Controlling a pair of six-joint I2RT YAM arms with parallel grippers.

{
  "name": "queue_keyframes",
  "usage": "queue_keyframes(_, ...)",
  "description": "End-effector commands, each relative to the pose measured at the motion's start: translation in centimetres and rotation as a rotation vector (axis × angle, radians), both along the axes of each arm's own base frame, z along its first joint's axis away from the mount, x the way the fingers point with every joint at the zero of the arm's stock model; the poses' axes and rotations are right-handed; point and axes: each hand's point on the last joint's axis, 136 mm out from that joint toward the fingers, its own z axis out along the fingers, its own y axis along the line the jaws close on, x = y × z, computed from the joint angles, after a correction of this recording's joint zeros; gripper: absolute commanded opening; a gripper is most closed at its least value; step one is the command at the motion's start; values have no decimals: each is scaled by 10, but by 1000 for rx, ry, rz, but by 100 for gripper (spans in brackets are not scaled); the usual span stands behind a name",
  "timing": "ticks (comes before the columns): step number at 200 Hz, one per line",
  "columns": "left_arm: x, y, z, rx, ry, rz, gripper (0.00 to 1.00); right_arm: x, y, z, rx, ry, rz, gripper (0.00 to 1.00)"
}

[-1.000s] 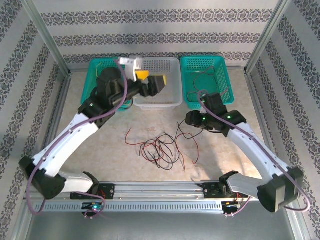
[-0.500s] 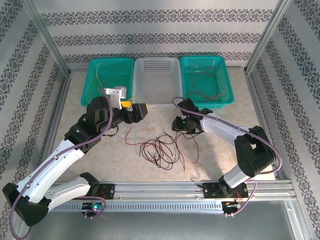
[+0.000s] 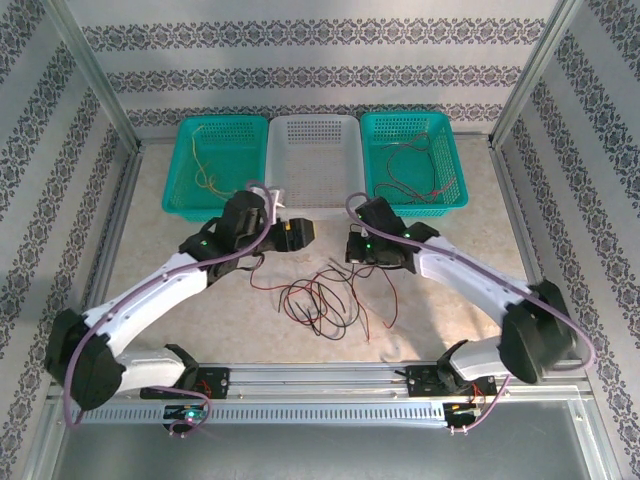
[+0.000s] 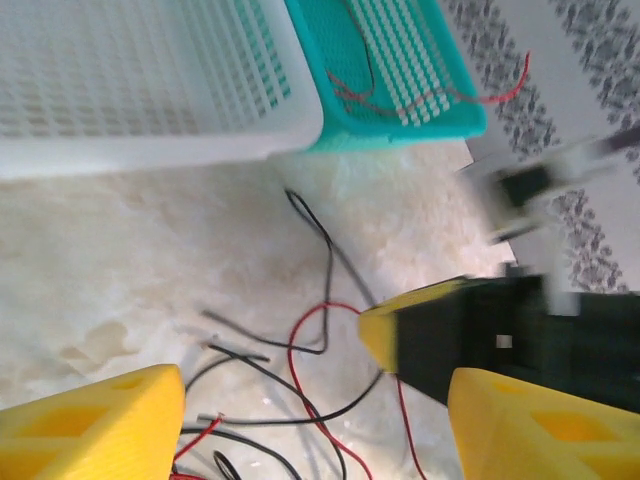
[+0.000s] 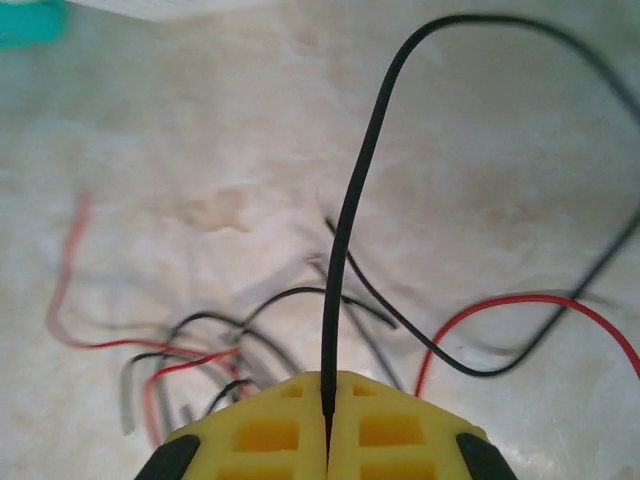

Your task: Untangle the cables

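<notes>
A tangle of thin red and black cables (image 3: 320,300) lies on the table between the arms. My right gripper (image 3: 352,247) hovers over the tangle's far right edge. In the right wrist view it (image 5: 328,392) is shut on one black cable (image 5: 350,230), which rises from between its yellow fingertips and arcs away. My left gripper (image 3: 300,232) hangs just left of it, above the tangle's far edge. Its yellow fingers (image 4: 90,425) stand wide apart and open, with loose red and black strands (image 4: 300,360) on the table below and nothing gripped. The right gripper's tip (image 4: 400,335) shows close by.
Three baskets line the back: a teal one (image 3: 222,120) holding a yellow cable (image 3: 200,165), a white one (image 3: 312,118), and a teal one (image 3: 405,115) holding red cables (image 3: 405,170). Metal frame posts stand at both sides.
My left arm swung back from over the baskets and came down near the tangle, its jaws narrowing somewhat. My right gripper moved left to the tangle and closed on the black cable.
</notes>
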Motion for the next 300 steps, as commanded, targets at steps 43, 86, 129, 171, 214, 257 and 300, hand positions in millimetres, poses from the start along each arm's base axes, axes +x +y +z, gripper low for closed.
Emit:
queue_keyframes(43,11,-57,49,-152,-86,-179,64,-29,7,125,158,-234,113,0)
queue_keyframes(86,8,-63,57,-178,-101,-220,65,-30,15,188,261,-341,151,0)
queue_keyframes(129,8,-65,60,-200,-116,-235,65,-29,23,243,323,-423,192,0)
queue_keyframes(171,4,-64,53,-217,-97,-235,65,-34,28,295,399,-520,233,0)
queue_keyframes(214,5,-61,32,-221,-61,-198,67,-46,35,348,494,-608,317,0)
queue_keyframes(257,-1,-70,18,-262,-1,-217,73,-53,34,375,535,-660,345,0)
queue_keyframes(300,-16,-71,-1,-303,51,-217,72,-44,37,384,534,-687,347,0)
